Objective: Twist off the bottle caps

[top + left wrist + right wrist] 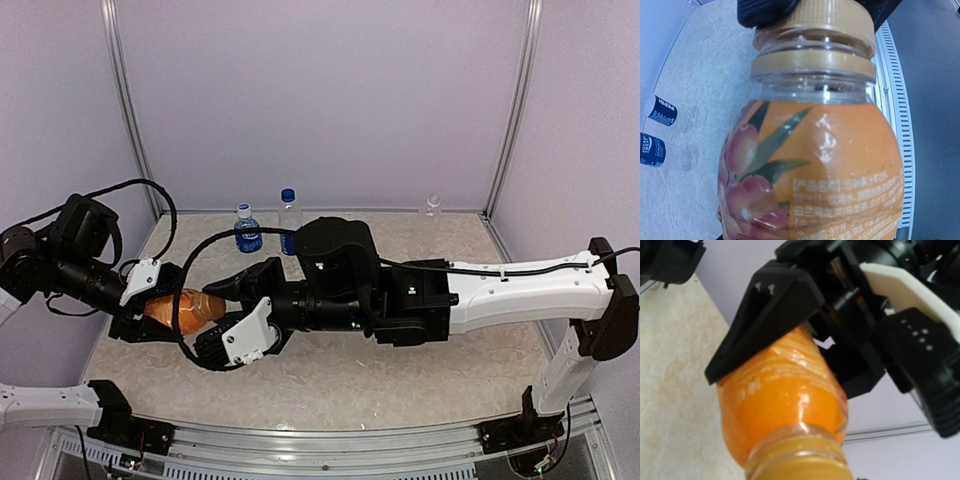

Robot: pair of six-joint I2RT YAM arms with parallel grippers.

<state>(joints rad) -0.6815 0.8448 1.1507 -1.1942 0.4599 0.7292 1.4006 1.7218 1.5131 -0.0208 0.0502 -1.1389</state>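
Overhead, my left end effector [160,310] is clenched on the juice bottle [172,305] at 9 o'clock, with the right end effector [212,312] at its neck. Two blue-capped bottles [248,228] wait at 12.

Left wrist: the cap [815,20] sits partly unscrewed.

Right wrist: I cannot tell whether my right end effector grips. I judge all three caps are left to do.

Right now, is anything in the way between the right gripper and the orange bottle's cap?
Nothing visible. The right gripper is right at the cap, with one black finger against it. The left gripper holds the orange bottle by its body.
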